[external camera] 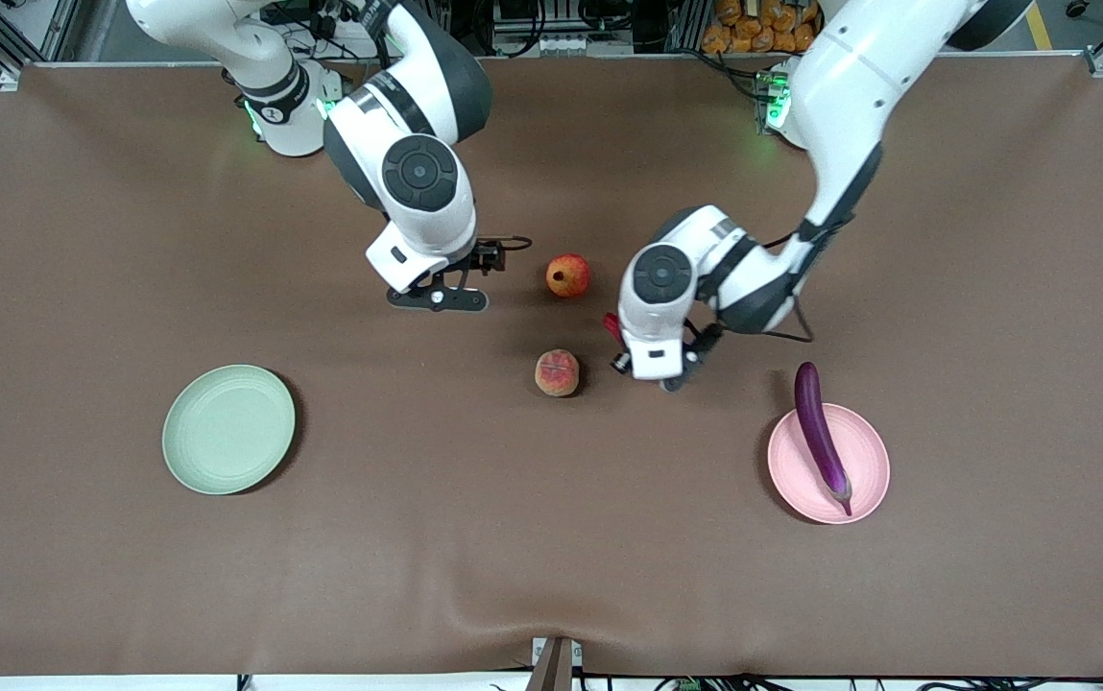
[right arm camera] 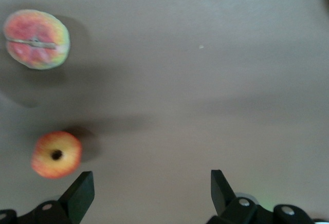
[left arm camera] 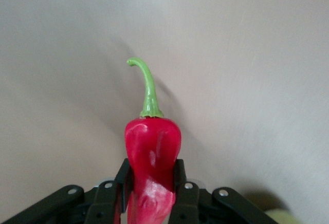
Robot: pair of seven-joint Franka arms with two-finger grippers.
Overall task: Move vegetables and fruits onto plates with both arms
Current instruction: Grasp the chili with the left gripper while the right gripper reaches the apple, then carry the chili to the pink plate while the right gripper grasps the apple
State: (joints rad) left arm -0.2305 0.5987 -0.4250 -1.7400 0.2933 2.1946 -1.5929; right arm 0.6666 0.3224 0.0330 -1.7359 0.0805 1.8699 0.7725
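Pink plate (external camera: 873, 485), nearest the front camera at the left arm's end of the table, already carries the eggplant (external camera: 821, 435), which lies lengthwise across it with its tip overhanging the rim toward the bases. Take that plate as the landmark. The left gripper (external camera: 671, 374) hangs over bare cloth just beside it, toward the table's middle, fingers closed on the chili (left arm camera: 152, 157); the stem points away from the jaws. Its next move looks like a short carry toward that plate, and the chili should probably land beside the eggplant.

Farther from the plate sit the peach (external camera: 557, 372) and the round fruit (external camera: 567, 275), both on the cloth. The right gripper (external camera: 438, 298) hovers beside the round fruit, jaws wide apart and empty. The green plate (external camera: 228, 429) sits at the right arm's end.
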